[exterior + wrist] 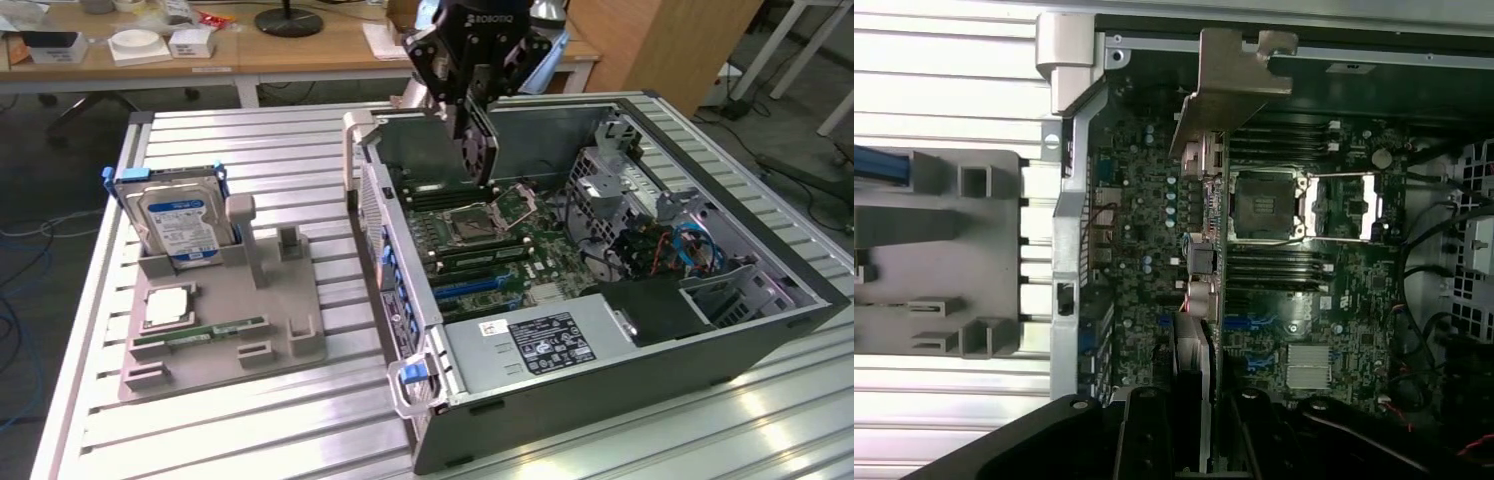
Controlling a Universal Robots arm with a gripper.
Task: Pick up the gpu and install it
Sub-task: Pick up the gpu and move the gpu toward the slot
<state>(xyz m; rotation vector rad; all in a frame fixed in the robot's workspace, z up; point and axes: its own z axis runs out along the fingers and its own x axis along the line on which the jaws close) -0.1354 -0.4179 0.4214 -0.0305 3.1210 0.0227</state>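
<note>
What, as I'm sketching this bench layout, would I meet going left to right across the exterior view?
hard drive standing in the gray holder → gpu held by the gripper above the motherboard → blue cables inside the computer case.

You have bright, even light from overhead in the exterior view. It lays pale glare patches on the ribbed silver aluminium table (761,410) toward that view's right, while the open dark grey computer case (627,390) keeps soft shadow in its deeper corners. From the wrist, the table's slats burn out almost to white and the green motherboard (1144,200) reads dim. The thin dark gpu card with its silvery metal bracket (1232,90) takes a dull sheen, and the black gripper (1204,410) clamped on it is nearly a silhouette.
</note>
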